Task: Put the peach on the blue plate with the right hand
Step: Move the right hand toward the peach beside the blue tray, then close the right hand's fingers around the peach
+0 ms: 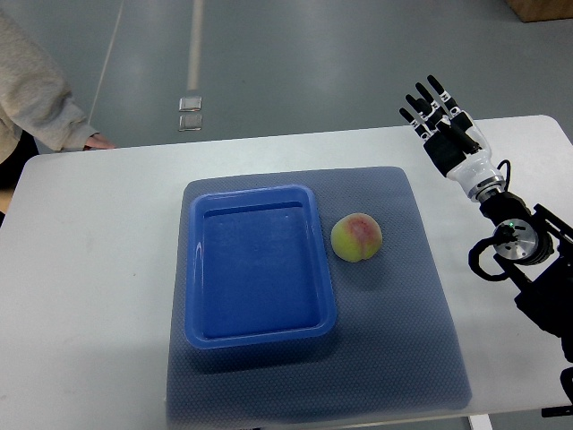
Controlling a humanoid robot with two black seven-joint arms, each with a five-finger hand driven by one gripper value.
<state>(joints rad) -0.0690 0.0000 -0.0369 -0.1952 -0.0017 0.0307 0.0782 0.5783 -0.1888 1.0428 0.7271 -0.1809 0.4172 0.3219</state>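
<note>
Right hand point(445, 125) open, fingers spread, above the worktop point(81, 269), well apart from peach point(356, 237) beside blue plate point(260, 336).

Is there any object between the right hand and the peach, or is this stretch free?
In the top view, nothing stands between the right hand and the peach: only bare white table and the grey-blue mat.
</note>
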